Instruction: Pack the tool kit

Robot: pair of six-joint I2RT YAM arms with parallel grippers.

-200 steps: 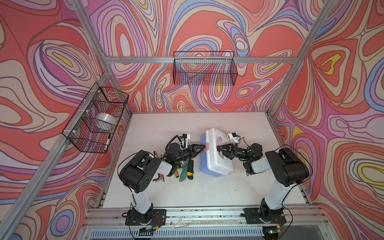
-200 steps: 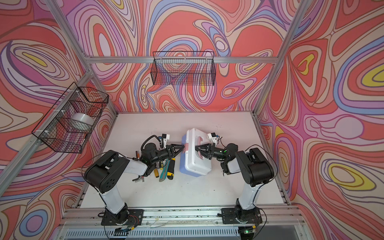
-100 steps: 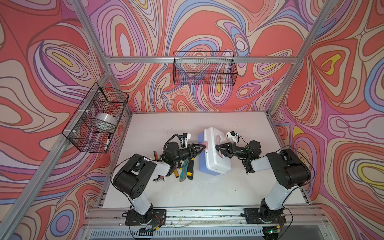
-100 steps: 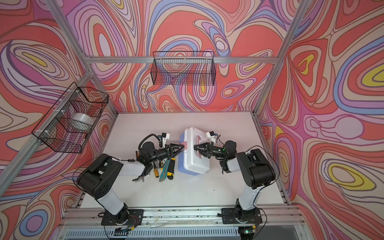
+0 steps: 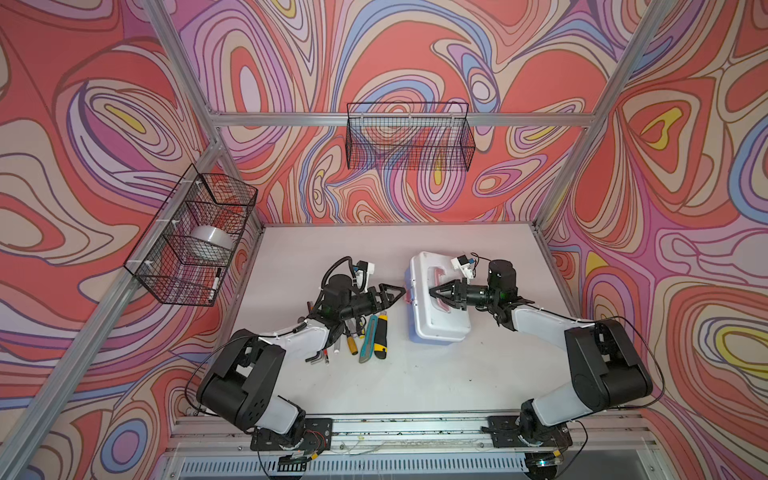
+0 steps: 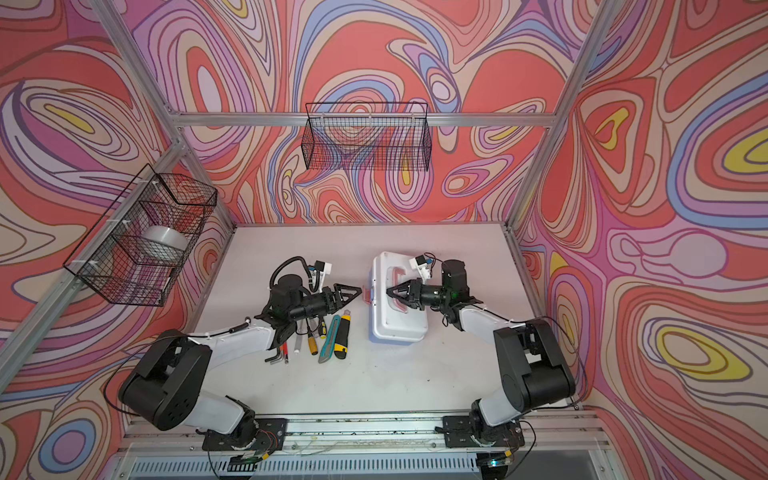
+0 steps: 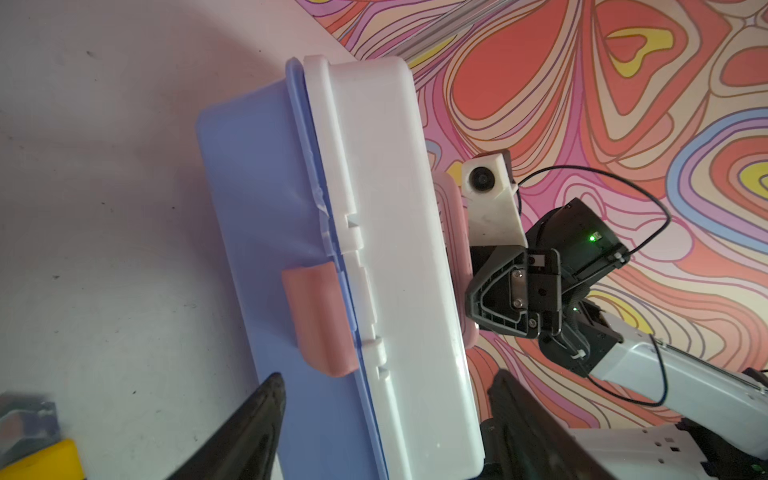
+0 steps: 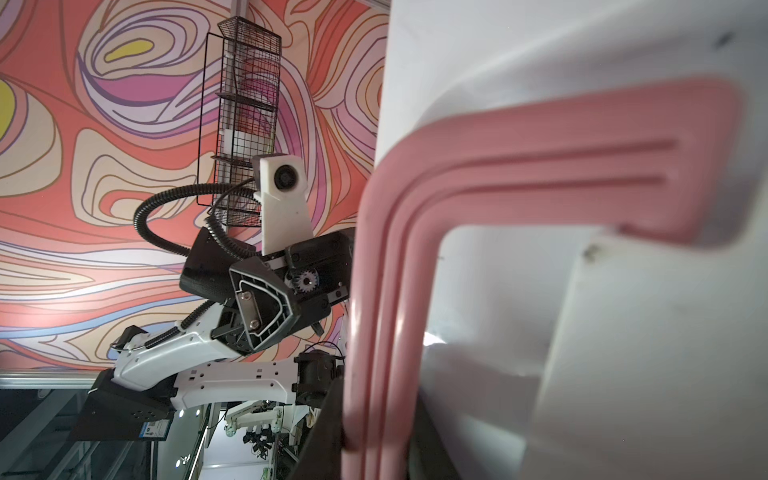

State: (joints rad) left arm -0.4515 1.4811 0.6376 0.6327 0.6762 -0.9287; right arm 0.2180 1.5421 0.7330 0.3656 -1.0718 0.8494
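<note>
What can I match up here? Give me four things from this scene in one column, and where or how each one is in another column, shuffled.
1. left hand
2. right hand
3. yellow knife
4. grey roll

A. in the side basket
B. shut on the pink handle
C. lying on the table
D. open, by the latch of the box

Pairs: 1-D, 2-B, 3-C, 4-A
</note>
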